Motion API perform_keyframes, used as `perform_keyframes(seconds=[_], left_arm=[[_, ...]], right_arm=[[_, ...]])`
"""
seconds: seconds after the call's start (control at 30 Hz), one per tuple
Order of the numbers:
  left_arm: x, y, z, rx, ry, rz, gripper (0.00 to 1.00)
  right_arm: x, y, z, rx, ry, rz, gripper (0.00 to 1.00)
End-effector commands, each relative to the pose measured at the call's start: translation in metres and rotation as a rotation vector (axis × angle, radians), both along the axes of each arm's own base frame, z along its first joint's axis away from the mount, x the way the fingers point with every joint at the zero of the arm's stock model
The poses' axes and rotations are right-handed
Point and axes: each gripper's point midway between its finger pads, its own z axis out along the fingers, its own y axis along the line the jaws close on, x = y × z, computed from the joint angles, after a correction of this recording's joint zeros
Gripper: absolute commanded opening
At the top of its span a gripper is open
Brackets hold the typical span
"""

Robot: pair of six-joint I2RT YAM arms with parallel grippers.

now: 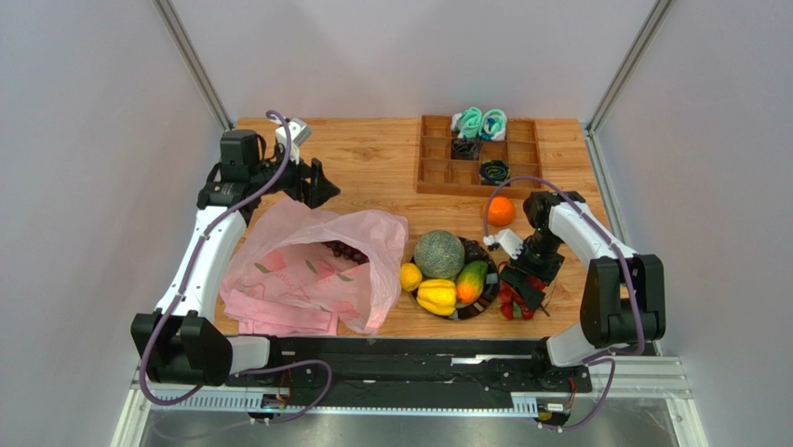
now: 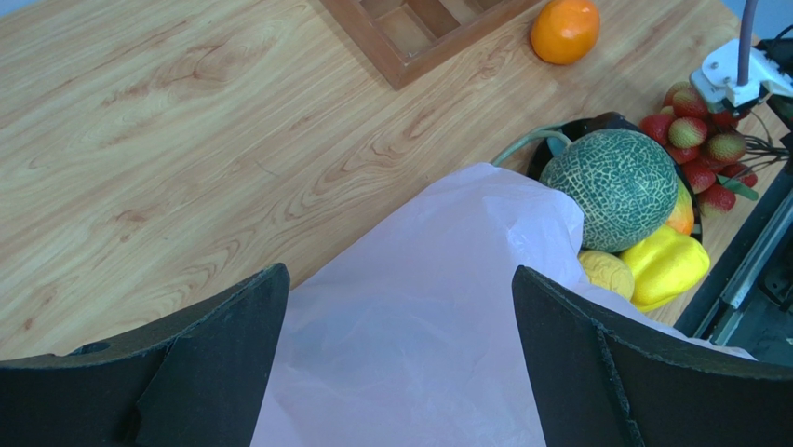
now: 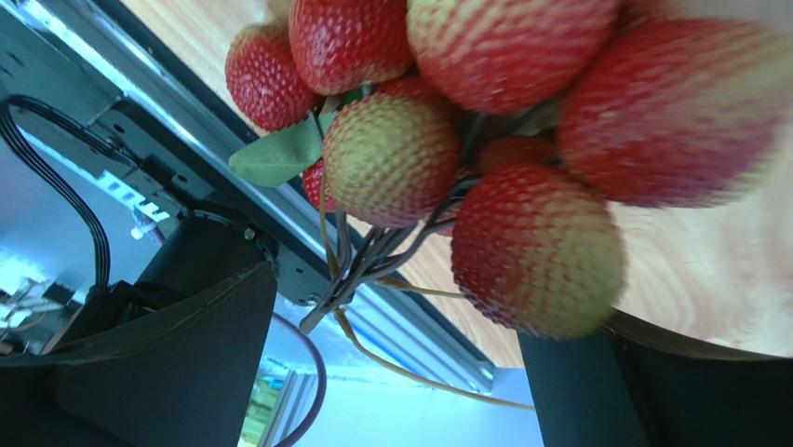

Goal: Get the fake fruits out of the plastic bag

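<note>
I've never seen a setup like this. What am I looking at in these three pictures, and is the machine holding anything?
Two robot arms are bolted to the near edge of a wooden table. The wide picture looks down from above. The other two come from small cameras on each arm's wrist, so the dark shapes at their bottom corners are that arm's own fingers. The left tool hovers open over a pink plastic bag, with dark grapes showing in its mouth. Beside the bag lie a melon, a lemon and a yellow lobed piece; an orange sits near a wooden tray. The right tool is open right at a bunch of red berries, which fill its camera's view. Neither tool appears to grip anything.
</note>
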Motion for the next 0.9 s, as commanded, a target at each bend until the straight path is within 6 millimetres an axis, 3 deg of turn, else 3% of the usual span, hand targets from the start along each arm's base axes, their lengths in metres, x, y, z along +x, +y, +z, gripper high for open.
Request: perform_keyframes(seconds=[0.0,0.13,0.2,0.23,0.37,0.43,0.47,0.57,0.7,0.87], left_arm=[[-0.003,-0.003,0.016,-0.015,-0.058,-0.016,0.99],[-0.003,-0.002,0.014,-0.013,-0.058,-0.014,0.99],[-0.003,-0.002,0.014,-0.01,-0.058,-0.014,0.99],[-0.003,-0.002,0.013,-0.011,-0.056,-0.014,0.99],[-0.003,-0.002,0.015,-0.01,-0.06,-0.014,0.99],[-0.002,-0.002,0.016,-0.011,-0.063,-0.012,0.99],[-0.002,-0.002,0.017,-0.01,-0.067,-0.011,0.99],[0.0,-0.002,0.02,-0.008,-0.075,-0.009,0.99],[0.002,-0.001,0.021,-0.005,-0.082,-0.007,0.99],[0.002,-0.001,0.027,-0.007,-0.094,-0.005,0.99]], right_arm=[[-0.051,-0.012,0.013,-0.066,0.212,0.0,0.94],[-0.063,-0.022,0.0,-0.119,0.301,0.008,0.67],[-0.062,-0.023,-0.001,-0.122,0.307,0.009,0.47],[-0.062,-0.023,-0.001,-0.119,0.308,0.007,0.29],[-0.037,-0.021,0.013,-0.105,0.205,-0.024,0.04],[-0.018,-0.016,0.026,-0.074,0.113,-0.053,0.0],[0.0,-0.013,0.043,-0.055,0.02,-0.061,0.0],[0.021,0.002,0.072,0.033,-0.086,-0.074,0.0],[0.058,0.034,0.123,0.213,-0.27,-0.088,0.0],[0.091,0.061,0.148,0.306,-0.357,-0.135,0.0]])
